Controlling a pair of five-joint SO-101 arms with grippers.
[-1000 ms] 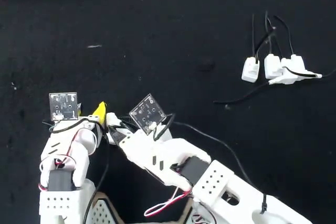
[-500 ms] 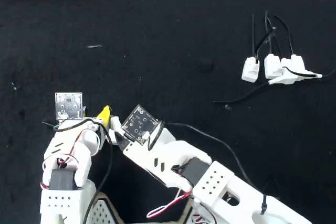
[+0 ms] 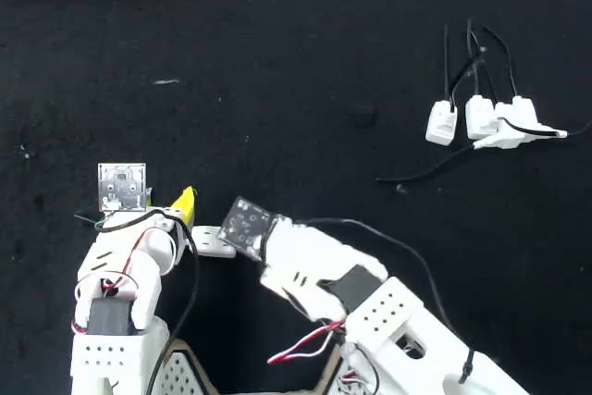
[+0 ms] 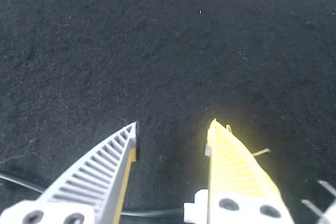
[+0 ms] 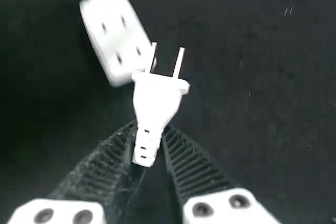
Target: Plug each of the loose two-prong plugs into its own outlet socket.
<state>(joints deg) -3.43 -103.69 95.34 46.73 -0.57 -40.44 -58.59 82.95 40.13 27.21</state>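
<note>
Right claw (image 5: 149, 130) pinched tight on the white plug (image 5: 157, 95), prongs just beside the outlet socket (image 5: 112, 32): square prongs to one slot pair, then push straight.

Table cover (image 3: 296, 62): matte black fabric, uniform, with a few pale specks. On the left gripper (image 4: 173, 124), one ribbed finger (image 4: 100, 174) is white and the other (image 4: 236, 174) is yellow. The right gripper (image 5: 148, 129) has dark grey ribbed fingers. White moulded two-prong plug (image 5: 156, 95), with pale metallic prongs. White rectangular outlet socket block (image 5: 109, 32), with dark slots. Cluster of white plastic plugs and sockets (image 3: 481, 117), on black cords (image 3: 421, 173).
</note>
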